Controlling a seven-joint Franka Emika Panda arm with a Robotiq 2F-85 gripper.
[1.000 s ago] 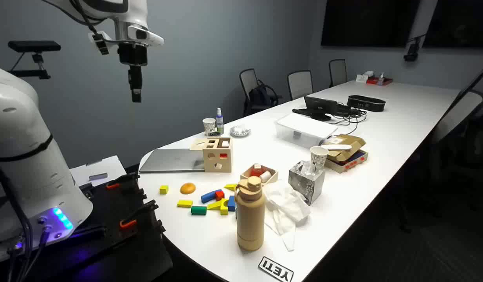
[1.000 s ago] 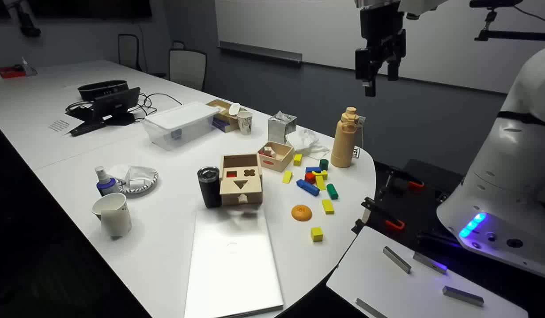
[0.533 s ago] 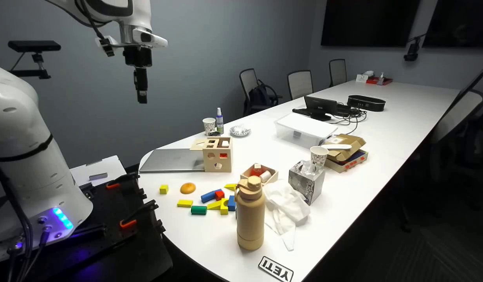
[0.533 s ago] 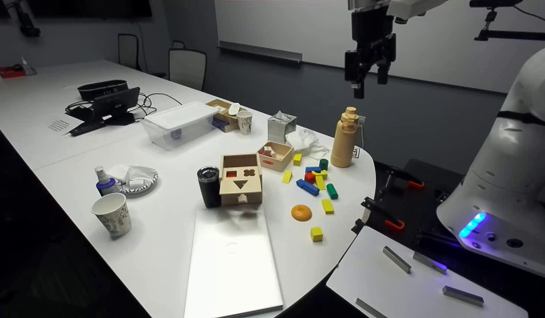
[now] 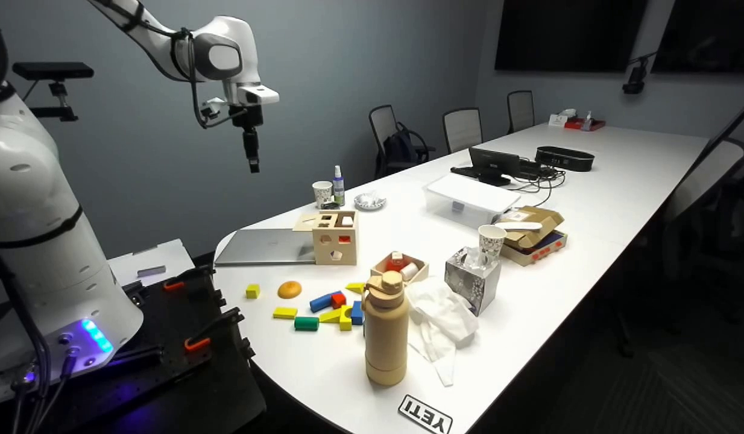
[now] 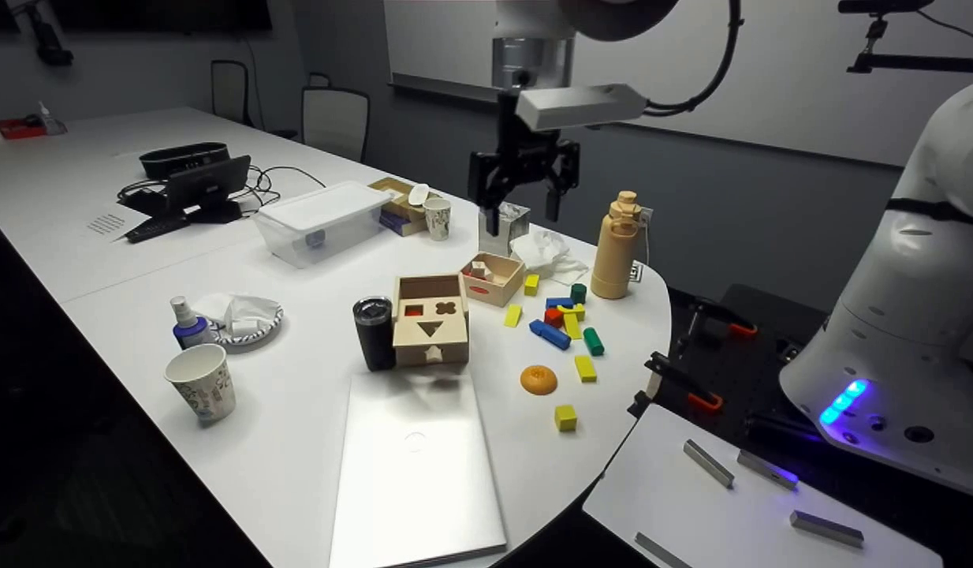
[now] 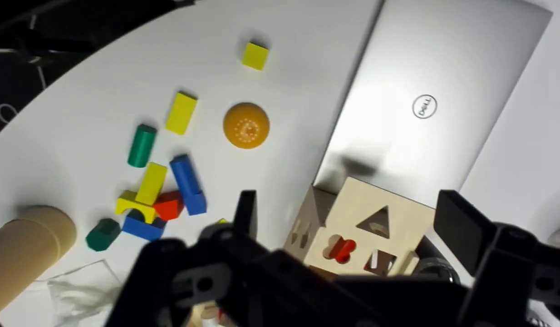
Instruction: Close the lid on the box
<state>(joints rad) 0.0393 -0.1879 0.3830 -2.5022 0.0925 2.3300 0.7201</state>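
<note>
The box (image 5: 350, 255) is a pale wooden cube with cut-out holes, standing beside the laptop's end. Its lid (image 5: 305, 222) is a thin pale panel slid part way off the top, overhanging the laptop. In an exterior view the lid (image 6: 456, 335) shows a triangle, a clover and a square hole, and the box's rear part is uncovered. My gripper (image 5: 253, 166) is open and empty, well above the table. In the wrist view the lid (image 7: 402, 218) and box side (image 7: 302, 222) show between the open fingers of the gripper (image 7: 348, 211); the box's rear is hidden by the gripper.
A silver laptop (image 5: 266, 247) lies under the lid's overhang. A black tumbler (image 6: 374, 335) stands close against the box. A wooden tray (image 6: 486, 296), colored blocks (image 6: 549, 334), an orange round piece (image 6: 538, 380), a tan bottle (image 6: 615, 252) and a tissue box (image 6: 502, 230) stand around.
My open gripper has moved away from the robot base and toward the box, turning and coming slightly lower. The lid and the box have not moved.
</note>
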